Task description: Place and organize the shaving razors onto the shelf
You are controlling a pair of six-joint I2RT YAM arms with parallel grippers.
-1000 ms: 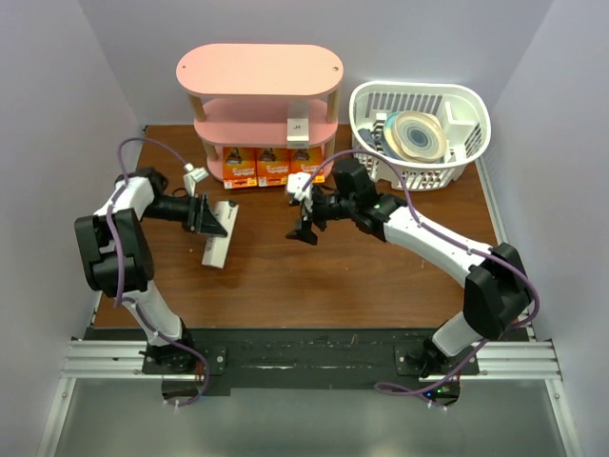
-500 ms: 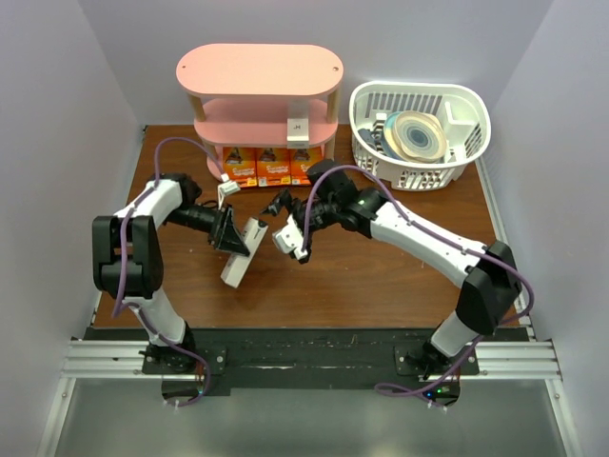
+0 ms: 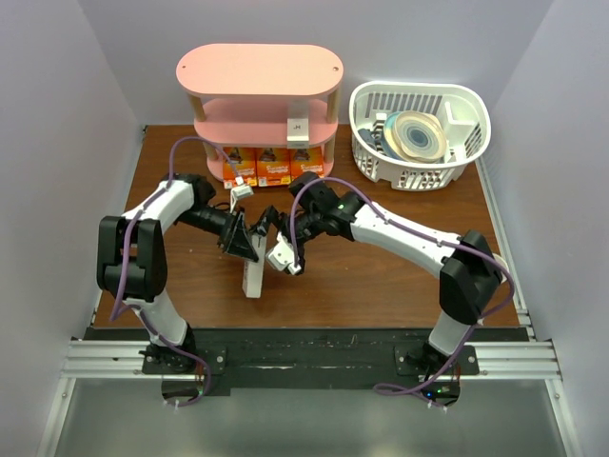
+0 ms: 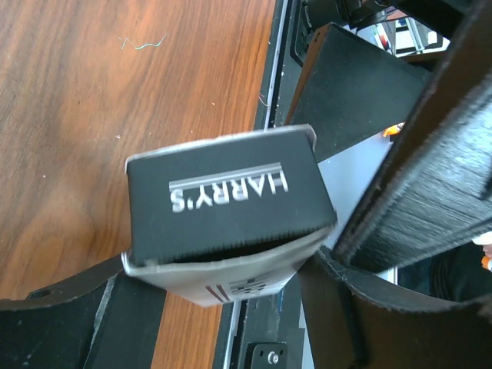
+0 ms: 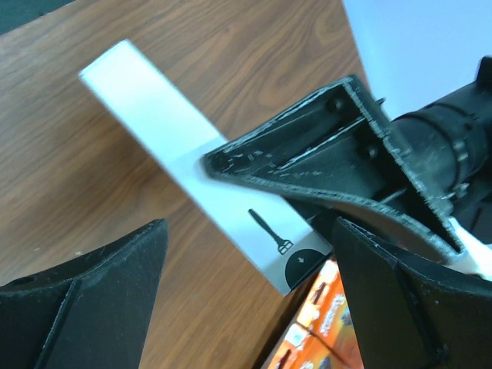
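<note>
Left end effector [image 3: 244, 244] is clamping the slim grey box [image 4: 227, 201] near one end, at tabletop [image 3: 381, 276] centre, 6 o'clock from the shelf [image 3: 259, 71]. Right end effector [image 5: 247, 227] is hovering at the box's 3 o'clock, fingers wide apart.

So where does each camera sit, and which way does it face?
Top external: above, behind the bases, looking down at table, shelf, both arms.
Left wrist: on the left arm, looking along the left fingers gripping the slim box.
Right wrist: on the right arm, looking down between the open right fingers.
Shared: all three show the slim box.
</note>
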